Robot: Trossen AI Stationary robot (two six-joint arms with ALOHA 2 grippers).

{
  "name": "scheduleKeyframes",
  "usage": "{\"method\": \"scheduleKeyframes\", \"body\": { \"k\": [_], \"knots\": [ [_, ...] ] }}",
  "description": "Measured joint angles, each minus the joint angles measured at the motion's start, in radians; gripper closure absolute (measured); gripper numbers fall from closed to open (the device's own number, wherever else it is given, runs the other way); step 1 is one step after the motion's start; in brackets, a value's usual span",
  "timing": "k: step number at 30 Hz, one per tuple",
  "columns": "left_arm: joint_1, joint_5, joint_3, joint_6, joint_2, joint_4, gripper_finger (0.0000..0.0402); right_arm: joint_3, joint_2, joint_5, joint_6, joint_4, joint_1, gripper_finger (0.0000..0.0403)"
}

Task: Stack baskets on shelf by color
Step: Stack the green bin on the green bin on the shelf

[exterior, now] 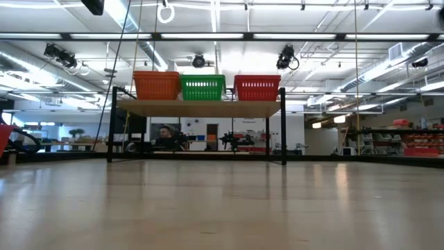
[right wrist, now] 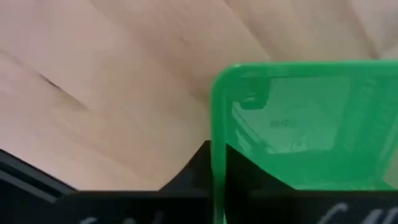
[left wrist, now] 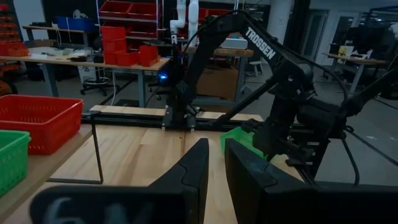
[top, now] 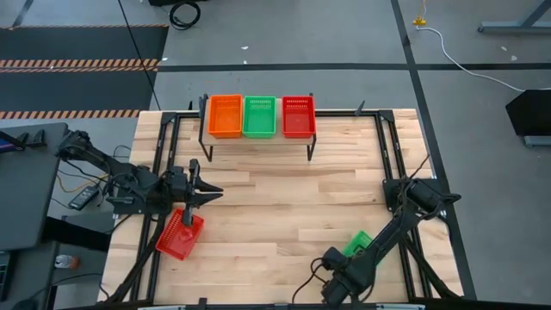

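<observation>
My shelf (top: 258, 140) already carries orange (top: 225, 115), green (top: 259, 115) and red stacks (top: 299, 115). Two baskets remain on the table: a red basket (top: 180, 234) below my left gripper (top: 209, 191), fingers narrow and empty, and a green basket (right wrist: 305, 124) clamped by my right gripper (right wrist: 214, 165).
</observation>
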Motion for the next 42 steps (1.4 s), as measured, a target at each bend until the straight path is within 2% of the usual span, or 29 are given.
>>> {"method": "scheduleKeyframes", "body": {
  "k": [9,22,32,42],
  "knots": [
    [0.0,0.0,0.0,-0.011,0.055,0.025,0.0347,0.019,0.0,0.053,-0.3,0.048,-0.119,0.0395],
    [-0.032,0.0,0.0,-0.022,0.058,0.056,0.0351,0.045,0.0,0.147,-0.755,0.097,-0.274,0.0395],
    [-0.047,0.0,0.0,-0.003,0.058,0.061,0.0351,0.298,0.0,0.295,-1.066,0.0,-0.355,0.0395],
    [-0.047,0.0,0.0,0.0,0.058,0.061,0.0351,0.58,0.0,0.539,-1.369,-0.152,-0.424,0.0396]
  ]
}}
